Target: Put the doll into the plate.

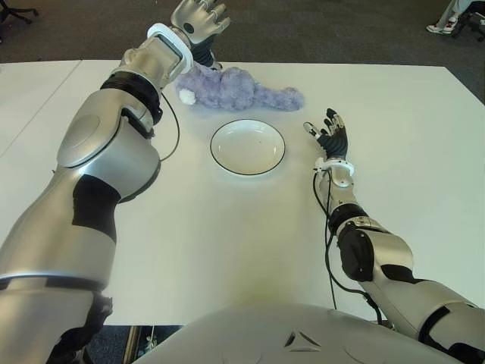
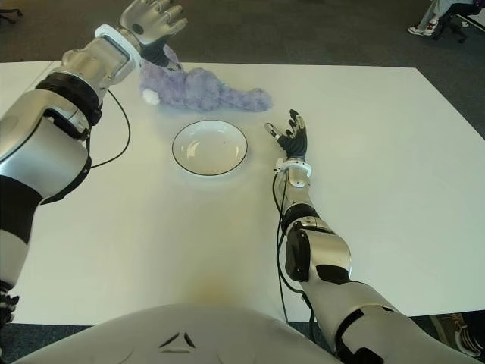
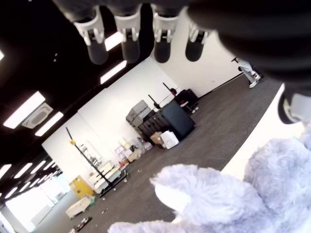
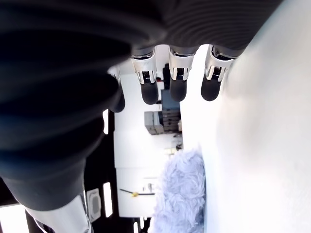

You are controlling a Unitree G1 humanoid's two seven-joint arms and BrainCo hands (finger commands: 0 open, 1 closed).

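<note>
Fluffy lilac plush doll (image 1: 239, 89) lies on white bench (image 1: 227, 250), just behind empty round white plate (image 1: 248, 147).
Left hand (image 1: 200, 18) above doll's far end, fingers spread, holds nothing.
Right hand (image 1: 330, 136) idle, right of plate, open.
Rec: drop left hand onto doll body, wrap midsection, not floppy limb, then lift clear of rim.

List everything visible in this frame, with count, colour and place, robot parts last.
doll: one, lilac plush with a white patch, lying on the table at its far edge, beyond the plate.
plate: one, white with a dark rim, nothing in it, mid-table between the hands.
table: one, white, before the robot.
cables: black, one at the left arm, two along the right arm.
person: one, only legs and shoes showing, far right on the floor.
left hand: silver, fingers spread, raised above the doll's left end, holding nothing.
right hand: black, open, right of the plate.
</note>
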